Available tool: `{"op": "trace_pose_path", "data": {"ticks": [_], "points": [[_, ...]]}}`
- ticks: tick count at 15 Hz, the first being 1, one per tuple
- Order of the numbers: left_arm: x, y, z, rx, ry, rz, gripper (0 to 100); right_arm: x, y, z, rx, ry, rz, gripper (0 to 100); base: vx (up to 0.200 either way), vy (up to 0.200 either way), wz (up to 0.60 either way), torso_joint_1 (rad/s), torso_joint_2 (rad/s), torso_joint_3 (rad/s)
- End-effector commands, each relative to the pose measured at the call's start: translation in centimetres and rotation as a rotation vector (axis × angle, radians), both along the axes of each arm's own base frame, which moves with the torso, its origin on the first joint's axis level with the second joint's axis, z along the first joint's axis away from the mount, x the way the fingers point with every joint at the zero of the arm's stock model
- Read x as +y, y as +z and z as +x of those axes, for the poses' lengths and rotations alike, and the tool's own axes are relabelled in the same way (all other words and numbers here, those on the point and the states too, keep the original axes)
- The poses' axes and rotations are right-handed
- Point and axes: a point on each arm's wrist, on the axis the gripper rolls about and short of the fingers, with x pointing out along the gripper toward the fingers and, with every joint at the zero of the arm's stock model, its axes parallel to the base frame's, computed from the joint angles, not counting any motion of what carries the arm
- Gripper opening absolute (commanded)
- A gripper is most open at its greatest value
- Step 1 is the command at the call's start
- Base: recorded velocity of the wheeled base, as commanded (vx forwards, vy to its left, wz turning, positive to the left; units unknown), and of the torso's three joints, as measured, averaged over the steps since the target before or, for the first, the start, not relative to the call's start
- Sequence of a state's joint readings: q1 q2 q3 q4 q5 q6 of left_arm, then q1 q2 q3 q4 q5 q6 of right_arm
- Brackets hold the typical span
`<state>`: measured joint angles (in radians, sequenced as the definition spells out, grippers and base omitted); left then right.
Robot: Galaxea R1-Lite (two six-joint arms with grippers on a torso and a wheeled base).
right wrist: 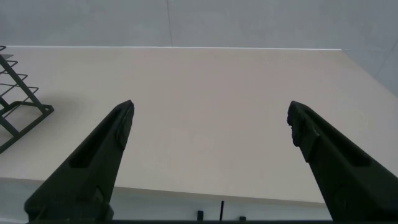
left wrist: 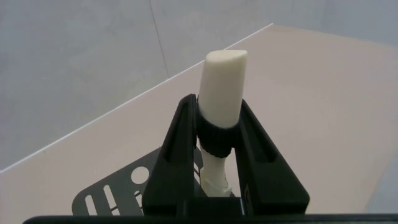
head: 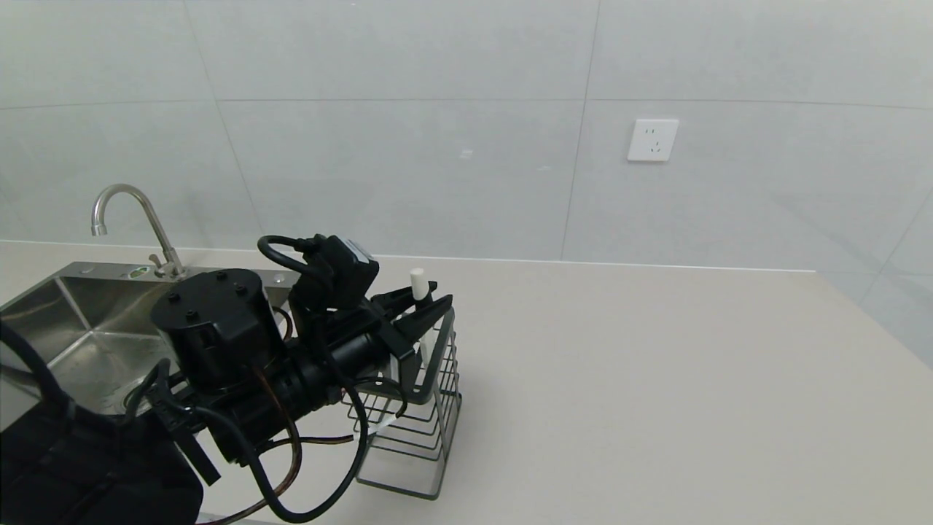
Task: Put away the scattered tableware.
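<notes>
My left gripper [head: 428, 300] is shut on a cream-white utensil handle [head: 417, 280] that stands upright, directly over the black wire rack [head: 419, 412] on the counter beside the sink. In the left wrist view the handle [left wrist: 222, 78] sticks up between the two black fingers [left wrist: 180, 140], which clamp it at a black band. The utensil's lower end is hidden behind the gripper, so I cannot tell what kind it is. My right gripper [right wrist: 211, 118] hangs open over bare counter, nothing between its fingers, with a corner of the rack [right wrist: 18, 106] off to one side.
A steel sink [head: 76, 332] with a curved faucet [head: 138, 211] lies left of the rack. A slotted black plate [left wrist: 115, 196] of the rack shows under the left gripper. A wall socket [head: 652, 140] sits on the tiled wall. Open beige counter [head: 656, 379] stretches to the right.
</notes>
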<state>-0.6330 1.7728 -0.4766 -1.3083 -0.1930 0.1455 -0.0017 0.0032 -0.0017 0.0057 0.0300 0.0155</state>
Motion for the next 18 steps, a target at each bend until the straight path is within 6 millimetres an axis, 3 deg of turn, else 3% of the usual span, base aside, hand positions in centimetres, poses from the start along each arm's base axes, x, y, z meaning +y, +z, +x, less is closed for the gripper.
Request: {"op": "trace_pose_path", "data": {"ticks": [1,4,5,12,18], "points": [[0.1,-0.3,-0.1,0.010,0.001,0.007,0,0.0,0.0,0.0,0.002,0.001,0.000,100,0.000,0.000,0.00,0.000,0.00,0.000],[0.0,-0.4,-0.1,0.013,-0.002,0.012,0,0.0,0.0,0.0,0.002,0.001,0.000,100,0.000,0.000,0.00,0.000,0.00,0.000],[-0.1,-0.4,-0.1,0.012,-0.007,0.011,100,0.0,0.0,0.0,0.002,0.001,0.000,100,0.000,0.000,0.00,0.000,0.00,0.000],[0.0,-0.2,0.0,-0.008,-0.025,0.015,100,0.0,0.0,0.0,0.002,0.001,0.000,100,0.000,0.000,0.00,0.000,0.00,0.000],[1.3,2.9,-2.4,-0.146,-0.411,0.018,100,0.0,0.0,0.0,0.002,0.001,0.001,100,0.000,0.000,0.00,0.000,0.00,0.000]]}}
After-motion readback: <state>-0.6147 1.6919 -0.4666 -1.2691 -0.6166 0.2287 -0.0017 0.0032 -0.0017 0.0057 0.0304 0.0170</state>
